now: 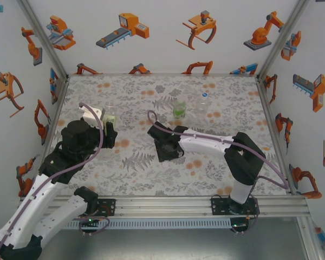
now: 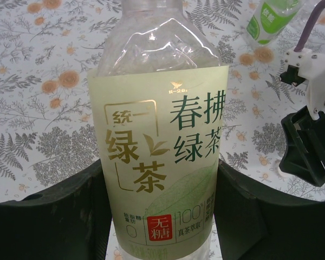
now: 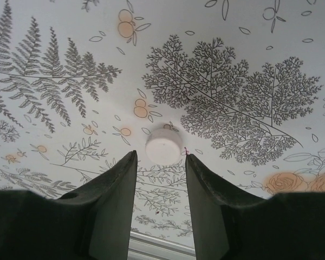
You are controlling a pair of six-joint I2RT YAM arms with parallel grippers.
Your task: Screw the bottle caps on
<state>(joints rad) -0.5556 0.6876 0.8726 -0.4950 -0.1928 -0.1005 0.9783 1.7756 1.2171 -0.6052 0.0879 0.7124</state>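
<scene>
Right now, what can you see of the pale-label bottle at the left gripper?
The bottle is clear plastic with faceted shoulders. It is wrapped in a pale yellow-green label printed with green and gold Chinese characters and a small red square. It looks empty and stands upright on the floral table. The left gripper has its fingers against the label on both sides. The neck runs out of the wrist view, so I can't tell if it's capped.

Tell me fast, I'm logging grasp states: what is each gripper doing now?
Left gripper: closed on the pale-green-label bottle.
Right gripper: open; a white cap lies on the table at its fingertips, not gripped.
</scene>
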